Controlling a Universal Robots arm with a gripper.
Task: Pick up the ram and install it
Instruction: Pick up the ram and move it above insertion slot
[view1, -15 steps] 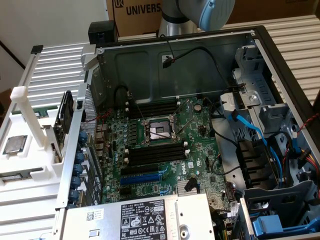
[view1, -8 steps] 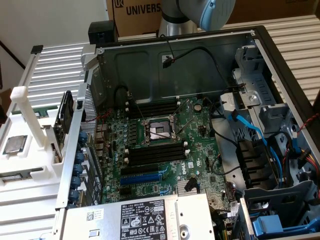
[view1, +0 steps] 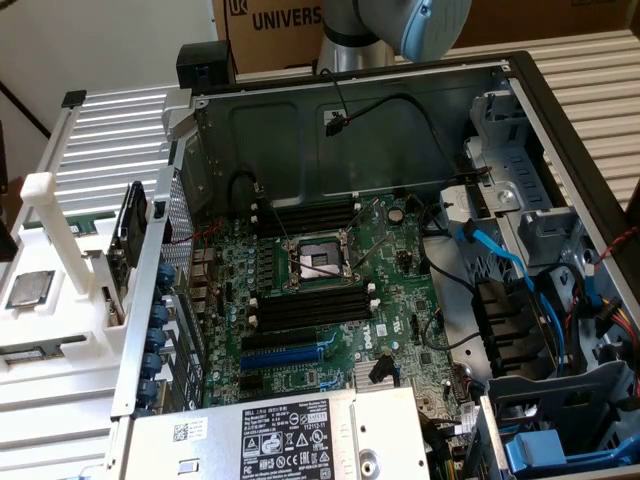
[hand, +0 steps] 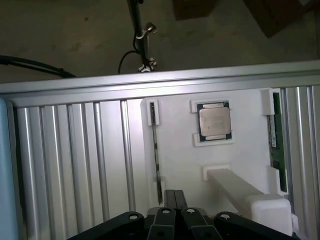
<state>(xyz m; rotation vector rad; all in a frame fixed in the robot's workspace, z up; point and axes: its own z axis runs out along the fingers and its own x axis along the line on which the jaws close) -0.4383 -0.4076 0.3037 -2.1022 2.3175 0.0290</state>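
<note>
The ram (hand: 274, 150) is a dark green stick standing on edge in a slot at one side of the white fixture (hand: 175, 130), and nothing is touching it. On the same fixture a processor chip (hand: 215, 121) sits in its own pocket. A second thin dark strip (hand: 156, 150) stands on edge nearer the tool, and it may be another module, though I can't say for sure. The gripper (hand: 175, 192) hangs above the fixture's near edge, its fingers pressed together with nothing between them, well apart from the green stick. The fixture rests on a ribbed metal table (hand: 75, 160) at the exterior view's left. Beside it the open computer case (view1: 500, 110) shows the motherboard (view1: 400, 300), with long black memory slots (view1: 305, 305) either side of the CPU socket (view1: 318, 262). I'd say the work is at its very start, with the pick not yet made and no module seated. Picking the stick calls for parted fingers, squared across its thin edge and centred along its length, so it lifts straight out of the holder.
</note>
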